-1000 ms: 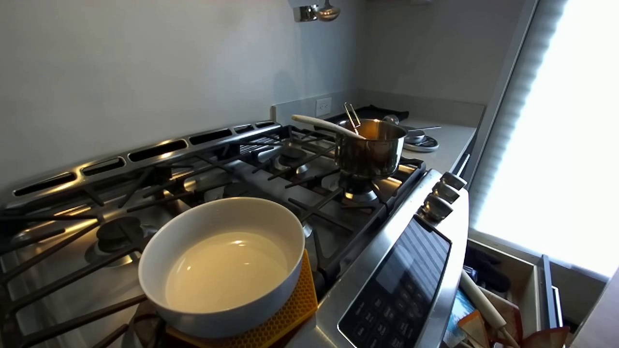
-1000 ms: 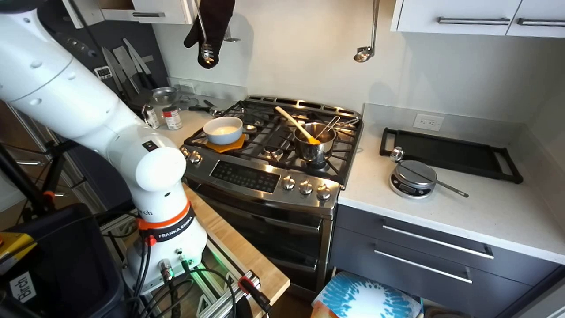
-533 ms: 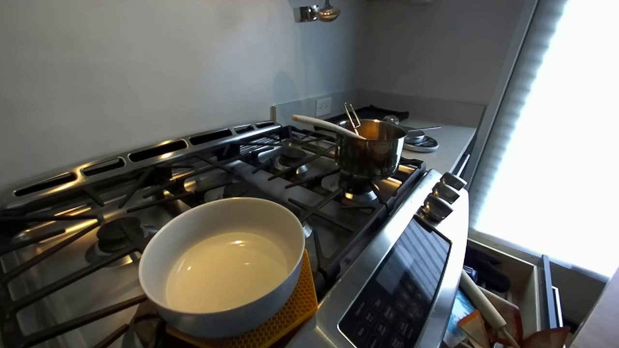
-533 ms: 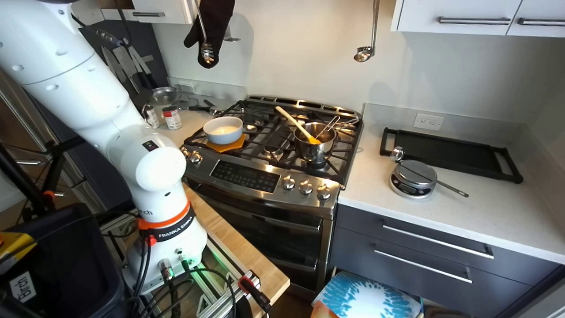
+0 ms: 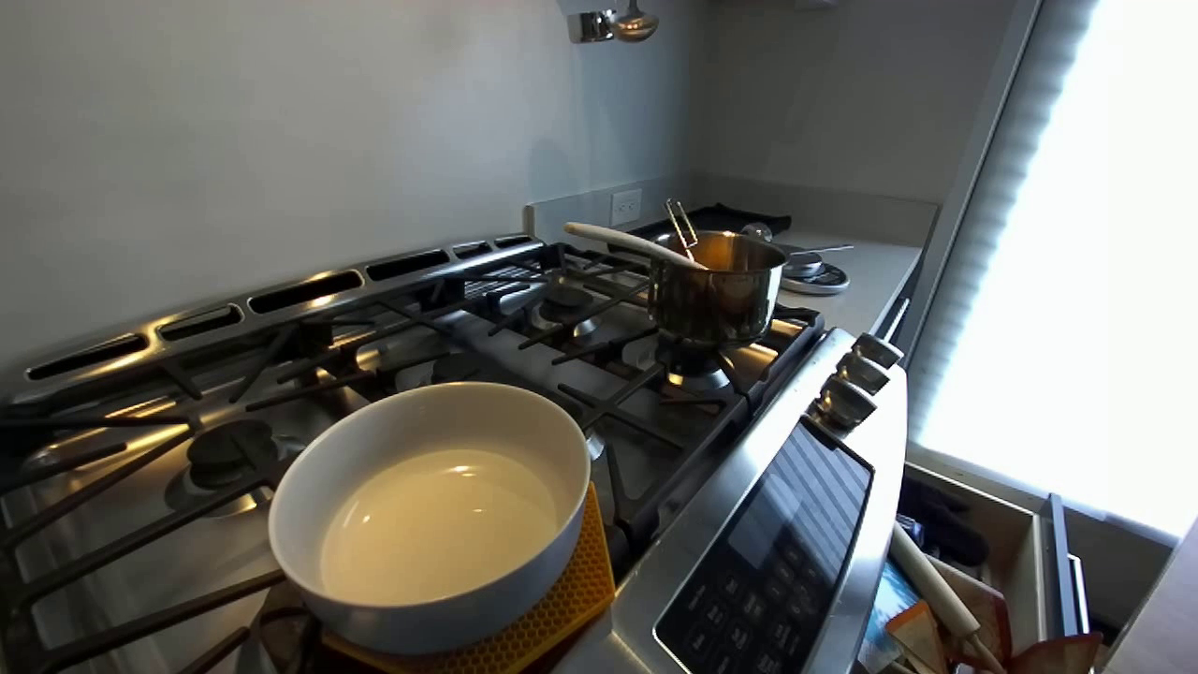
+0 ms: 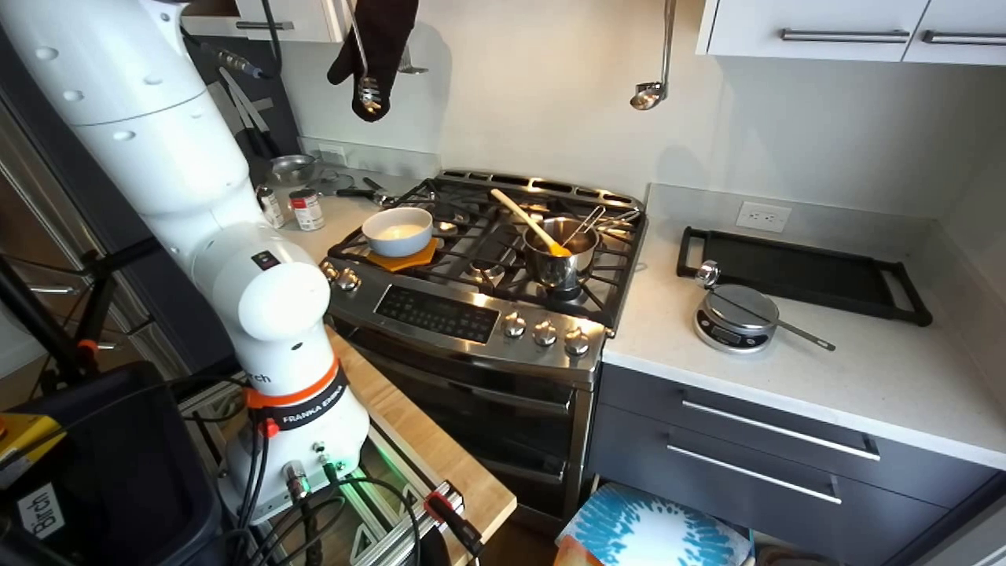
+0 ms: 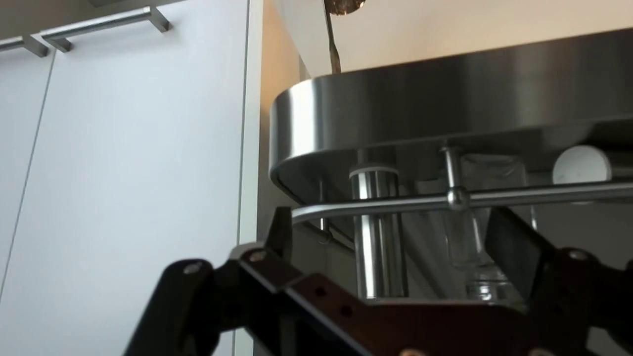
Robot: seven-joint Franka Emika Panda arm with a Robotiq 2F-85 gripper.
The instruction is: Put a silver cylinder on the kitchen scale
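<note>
1. At the left of the wrist view, a white cabinet (image 7: 128, 163) is seen; it should not be brushed when the gripper (image 7: 391, 222) is steered.
2. The fingers (image 7: 282, 232) are spread wide apart, with nothing clamped between them.
3. In line with that gap, the silver cylinder (image 7: 380, 247) is seen on the steel shelf (image 7: 445, 104), behind its rail (image 7: 420, 201). Its depth past the fingers is hard to judge from here, so a slow approach is advised. The length clear of the rail should be grasped, and the cylinder lifted over it before being drawn out.
4. Farther right, the glassware (image 7: 465, 240) behind the rail should be left untouched.
5. At the right of an exterior view, the kitchen scale (image 6: 727, 324) is shown on the worktop (image 6: 668, 299), a long-handled utensil (image 6: 798, 331) lying across it; a level, gentle set-down is called for.
</note>
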